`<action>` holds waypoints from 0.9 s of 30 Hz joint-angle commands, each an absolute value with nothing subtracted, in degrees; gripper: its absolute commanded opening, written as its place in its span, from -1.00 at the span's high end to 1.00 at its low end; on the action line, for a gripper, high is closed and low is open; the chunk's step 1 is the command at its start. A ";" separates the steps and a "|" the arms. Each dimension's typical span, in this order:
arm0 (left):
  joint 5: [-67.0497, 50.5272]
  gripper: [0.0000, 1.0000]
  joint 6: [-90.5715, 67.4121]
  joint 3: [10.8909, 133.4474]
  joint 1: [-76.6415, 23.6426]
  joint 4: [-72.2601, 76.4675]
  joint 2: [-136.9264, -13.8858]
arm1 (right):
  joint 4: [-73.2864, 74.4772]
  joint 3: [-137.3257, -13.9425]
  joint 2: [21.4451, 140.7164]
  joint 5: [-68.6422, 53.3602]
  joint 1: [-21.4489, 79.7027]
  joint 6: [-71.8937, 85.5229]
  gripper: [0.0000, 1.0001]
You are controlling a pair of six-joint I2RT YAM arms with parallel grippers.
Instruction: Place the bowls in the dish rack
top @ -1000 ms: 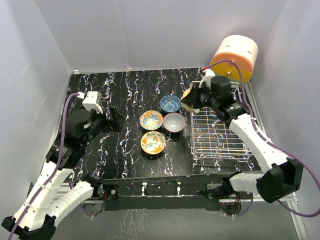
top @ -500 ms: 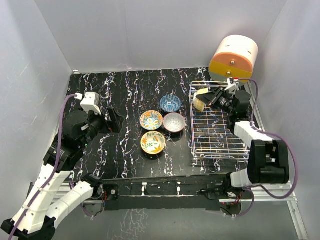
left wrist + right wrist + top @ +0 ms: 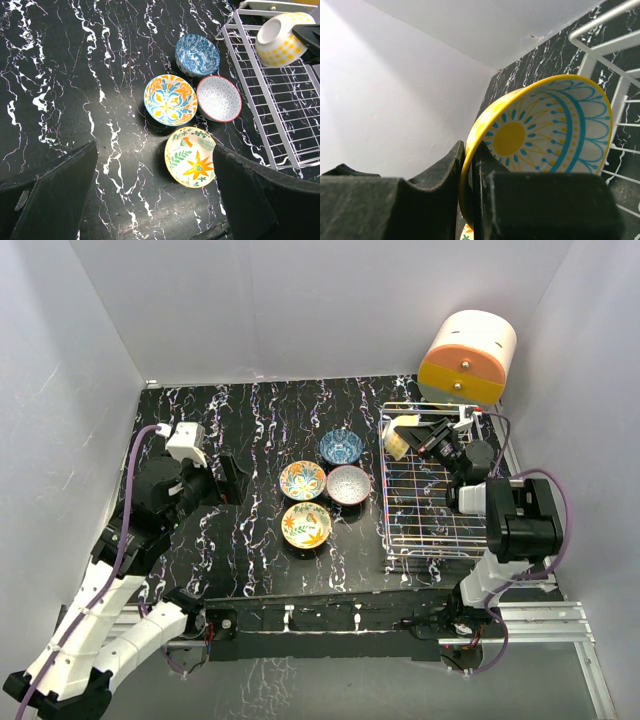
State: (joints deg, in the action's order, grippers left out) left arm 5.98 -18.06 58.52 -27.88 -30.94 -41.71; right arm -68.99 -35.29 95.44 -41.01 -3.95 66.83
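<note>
Now, R tool (image 3: pixel 468 162) pinching yellow bowl (image 3: pixel 545 130) rim, over rack (image 3: pixel 440 528) corner, L tool (image 3: pixel 155 195) wide.

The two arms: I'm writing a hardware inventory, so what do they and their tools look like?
Both the left arm and the right arm have white shell links with bulky black joint housings. A purple cable loops along each. The left tool and the right tool each have two chunky matte-black fingers. No markings are readable.

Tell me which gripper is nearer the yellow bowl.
Right. The right gripper is shut on the yellow bowl, holding it tilted above the dish rack at its far left corner. The left gripper hangs open over the table, far to that bowl's left.
</note>
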 commanded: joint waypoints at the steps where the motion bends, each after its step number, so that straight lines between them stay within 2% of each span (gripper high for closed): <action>1: 5.86 -0.94 -17.50 60.88 -28.08 -31.39 -41.70 | -87.65 -35.11 99.29 -36.93 -4.48 73.68 0.84; 15: 6.05 -0.94 -16.83 60.86 -28.07 -31.35 -42.50 | -82.47 -34.43 103.71 -31.31 -4.49 70.74 0.84; 21: 6.28 -0.94 -16.88 60.65 -28.07 -31.81 -41.97 | -83.66 -32.53 103.62 -27.40 -4.49 70.48 0.84; 27: 6.75 -0.94 -16.87 60.48 -28.05 -32.04 -41.49 | -77.82 -32.36 101.88 -26.08 -4.46 69.33 0.82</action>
State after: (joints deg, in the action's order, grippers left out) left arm 6.22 -17.50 59.61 -27.88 -31.57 -42.35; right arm -76.71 -32.47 104.44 -28.84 -4.25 70.50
